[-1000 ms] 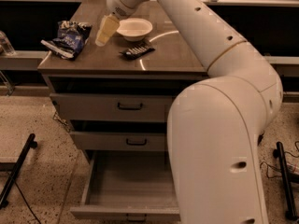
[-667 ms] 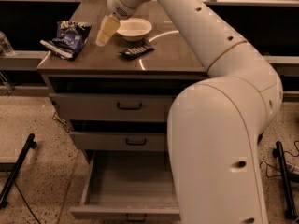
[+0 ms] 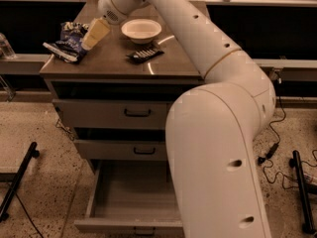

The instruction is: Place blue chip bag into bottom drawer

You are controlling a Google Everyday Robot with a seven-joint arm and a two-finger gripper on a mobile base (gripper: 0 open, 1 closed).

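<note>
Blue chip bag (image 3: 68, 38) noted upper left, gripper (image 3: 89, 39) just beside; its grip cannot be told. Crumpled middle should be pinched.

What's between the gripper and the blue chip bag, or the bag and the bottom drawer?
Nothing visible. The gripper sits right beside the blue chip bag on the cabinet top; the bowl and dark packet lie on the gripper's other side. The bottom drawer is pulled open, though the robot's arm hides its right side.
</note>
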